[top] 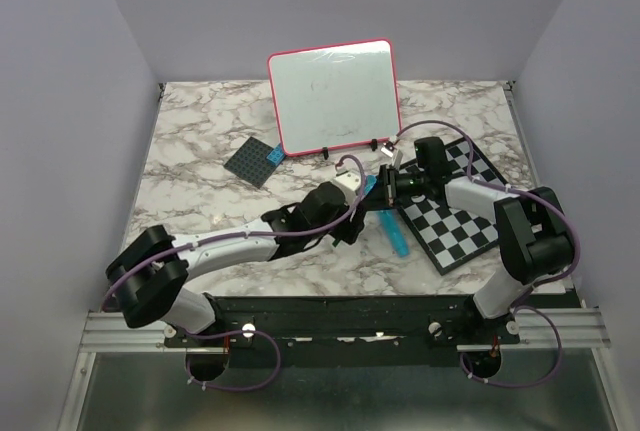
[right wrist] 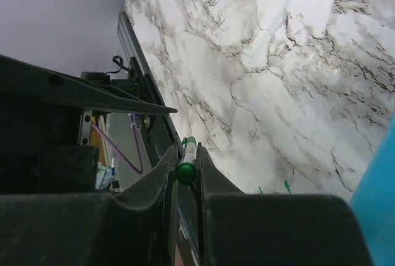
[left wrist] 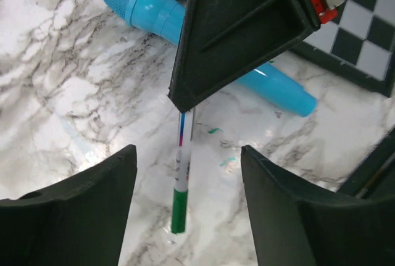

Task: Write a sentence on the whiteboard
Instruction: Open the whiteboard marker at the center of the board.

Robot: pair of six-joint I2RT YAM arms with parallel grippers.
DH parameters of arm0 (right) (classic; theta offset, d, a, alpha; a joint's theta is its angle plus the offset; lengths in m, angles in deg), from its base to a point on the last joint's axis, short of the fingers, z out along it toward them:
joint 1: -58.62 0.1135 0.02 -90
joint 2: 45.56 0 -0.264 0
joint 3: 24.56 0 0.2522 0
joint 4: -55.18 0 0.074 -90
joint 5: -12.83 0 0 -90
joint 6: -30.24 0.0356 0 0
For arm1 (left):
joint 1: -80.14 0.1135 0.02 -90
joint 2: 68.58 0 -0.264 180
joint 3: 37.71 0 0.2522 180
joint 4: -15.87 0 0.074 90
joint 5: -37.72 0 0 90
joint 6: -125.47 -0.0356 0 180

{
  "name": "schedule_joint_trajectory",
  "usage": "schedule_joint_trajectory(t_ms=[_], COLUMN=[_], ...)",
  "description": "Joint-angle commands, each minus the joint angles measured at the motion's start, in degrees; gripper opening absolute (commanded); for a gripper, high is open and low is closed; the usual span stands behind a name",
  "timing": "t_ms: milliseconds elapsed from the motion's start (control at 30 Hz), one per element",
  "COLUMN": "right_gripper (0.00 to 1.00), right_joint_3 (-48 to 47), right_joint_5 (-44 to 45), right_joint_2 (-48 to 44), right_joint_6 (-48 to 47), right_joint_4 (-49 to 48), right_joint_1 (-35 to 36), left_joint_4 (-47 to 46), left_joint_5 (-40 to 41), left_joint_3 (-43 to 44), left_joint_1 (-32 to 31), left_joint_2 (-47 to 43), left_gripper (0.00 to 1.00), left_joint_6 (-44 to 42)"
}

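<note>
Right gripper [right wrist: 185, 157] clenched on a green marker [left wrist: 180, 182]. Left gripper [left wrist: 188, 153] has its jaws spread, clear of the marker, above the marble table [left wrist: 62, 99]. Whiteboard [top: 335, 96] stands behind.

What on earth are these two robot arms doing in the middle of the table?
The arms meet mid-table over a green marker. The right gripper is pinched shut on it. The left gripper is open, with a finger on either side of the marker, not touching it. The whiteboard stands propped at the back and looks almost blank from here, so no writing is under way yet. A blue toy microphone lies beside a checkered board.
</note>
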State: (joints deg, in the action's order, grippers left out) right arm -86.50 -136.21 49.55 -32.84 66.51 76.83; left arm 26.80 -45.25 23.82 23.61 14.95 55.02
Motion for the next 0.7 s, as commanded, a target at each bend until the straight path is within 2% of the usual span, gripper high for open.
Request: schedule_joint_trajectory(t_ms=[0, 100, 133, 200, 300, 567, 667], right_gripper=[0.08, 0.08, 0.08, 0.08, 0.08, 0.07, 0.07], right_joint_3=[-1.91, -2.26, -2.53, -2.79, -2.62, -1.74, -1.74], right_joint_5=[-1.42, -3.26, -4.14, -7.83, -10.73, -14.78, -15.22], right_joint_2=[-1.59, -2.39, -2.39, -2.12, -2.3, -4.06, -4.32], right_joint_6=[-2.04, -3.27, -3.62, -5.29, -5.82, -5.12, -4.86], right_joint_4=[1.12, 1.47, 1.38, 1.38, 0.68, -2.75, -3.19], right_joint_1=[0.5, 0.5, 0.5, 0.5, 0.42, 0.5, 0.5], left_joint_4=[-1.57, -1.12, -1.12, -2.44, -5.77, -11.58, -12.89], left_joint_5=[0.63, -4.81, -10.22, -15.97, -21.07, -30.66, -34.44], left_joint_3=[-4.33, -9.33, -10.75, -14.7, -18.14, -19.29, -18.24], left_joint_1=[1.16, 4.84, 7.72, 10.38, 11.09, 11.18, 11.18], left_joint_2=[-8.8, -16.27, -18.12, -23.39, -27.35, -20.96, -18.41], left_gripper=[0.86, 0.93, 0.93, 0.94, 0.96, 0.88, 0.8], left_joint_6=[1.98, 3.3, 4.0, 4.53, 6.02, 9.54, 9.89])
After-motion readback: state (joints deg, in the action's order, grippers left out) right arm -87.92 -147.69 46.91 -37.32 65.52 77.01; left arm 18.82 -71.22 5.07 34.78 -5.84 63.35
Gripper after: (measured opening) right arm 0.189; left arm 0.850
